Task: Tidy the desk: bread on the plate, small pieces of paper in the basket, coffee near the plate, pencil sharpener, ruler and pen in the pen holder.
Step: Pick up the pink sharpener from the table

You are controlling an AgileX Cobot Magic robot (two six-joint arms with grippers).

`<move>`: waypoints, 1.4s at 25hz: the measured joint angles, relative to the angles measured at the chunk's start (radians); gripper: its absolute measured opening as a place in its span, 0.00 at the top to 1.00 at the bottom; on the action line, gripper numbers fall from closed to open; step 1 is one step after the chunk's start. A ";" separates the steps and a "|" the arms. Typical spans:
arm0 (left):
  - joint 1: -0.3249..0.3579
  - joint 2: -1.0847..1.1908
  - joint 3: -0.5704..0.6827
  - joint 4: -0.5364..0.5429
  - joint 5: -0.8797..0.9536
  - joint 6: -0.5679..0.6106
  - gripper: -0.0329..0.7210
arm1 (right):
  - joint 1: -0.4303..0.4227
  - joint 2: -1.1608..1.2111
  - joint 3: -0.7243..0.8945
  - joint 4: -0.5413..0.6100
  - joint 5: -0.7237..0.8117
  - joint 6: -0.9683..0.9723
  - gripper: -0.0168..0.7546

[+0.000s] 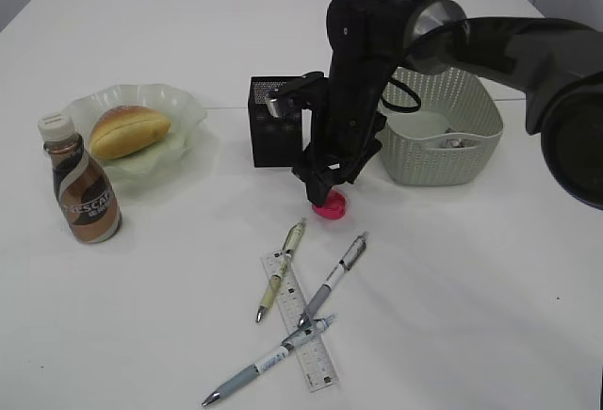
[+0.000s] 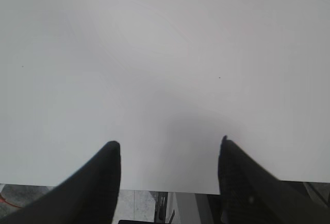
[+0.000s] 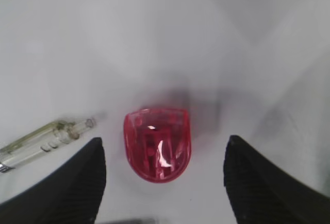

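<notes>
- Sharpener (image 3: 157, 144), pink and translucent, sits on the table (image 1: 452, 269) between the wide-spread fingers (image 3: 67, 183) of the right gripper (image 1: 325, 182), untouched, just in front of the black holder (image 1: 278, 132).
- Nearer the camera, three pens (image 1: 283, 269) and a ruler (image 1: 300, 320) lie crossed and loose.
- Step in hand, by the look of it: picking up the sharpener; next the gripper needs to drop and close squarely on it.
- Right arm (image 1: 509, 47) reaches in from the right, wrist bent steeply down.
- Left gripper (image 2: 167, 183) hangs open over bare table.
- Further back: bread (image 1: 129, 130) on the plate (image 1: 184, 104), coffee (image 1: 83, 184) beside it, basket (image 1: 443, 137) to the right.
</notes>
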 joint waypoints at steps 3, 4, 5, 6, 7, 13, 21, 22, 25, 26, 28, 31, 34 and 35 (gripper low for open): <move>0.000 0.000 0.000 0.000 0.000 0.000 0.37 | 0.000 0.010 0.000 -0.002 0.000 -0.007 0.30; 0.000 0.000 0.000 0.000 0.000 0.000 0.37 | 0.000 0.010 0.000 -0.002 0.000 -0.013 0.30; 0.000 0.000 0.000 0.000 0.000 0.000 0.37 | 0.000 0.010 0.000 -0.002 0.000 -0.015 0.30; 0.000 0.000 0.000 0.000 0.000 0.000 0.37 | 0.000 0.010 0.000 -0.002 0.000 -0.019 0.30; 0.000 0.000 0.000 0.000 0.000 0.000 0.37 | 0.000 0.010 0.000 -0.002 0.000 -0.026 0.30; 0.000 0.000 0.000 0.000 0.000 0.000 0.37 | 0.000 0.010 0.000 0.024 0.000 -0.045 0.30; 0.000 0.000 0.000 0.000 0.000 0.000 0.37 | 0.000 0.011 0.000 0.028 0.000 -0.054 0.30; 0.000 0.000 0.000 0.000 0.000 0.000 0.37 | 0.000 0.011 0.000 0.028 0.000 -0.054 0.30; 0.000 0.000 0.000 -0.002 0.000 0.000 0.37 | 0.000 0.017 0.000 0.028 -0.002 -0.055 0.30; 0.000 0.000 0.000 -0.002 0.000 0.000 0.37 | 0.000 0.022 0.000 0.030 -0.002 -0.055 0.30; 0.000 0.000 0.000 -0.002 0.000 0.000 0.37 | 0.000 0.029 0.000 0.030 -0.002 -0.057 0.30; 0.000 0.000 0.000 -0.002 0.000 0.000 0.37 | 0.000 0.031 0.000 0.030 -0.002 -0.057 0.30; 0.000 0.000 0.000 -0.002 0.000 0.000 0.37 | 0.000 0.033 0.000 0.030 -0.002 -0.059 0.30; 0.000 0.000 0.000 -0.002 0.000 0.000 0.37 | 0.000 0.035 0.000 0.030 -0.002 -0.059 0.30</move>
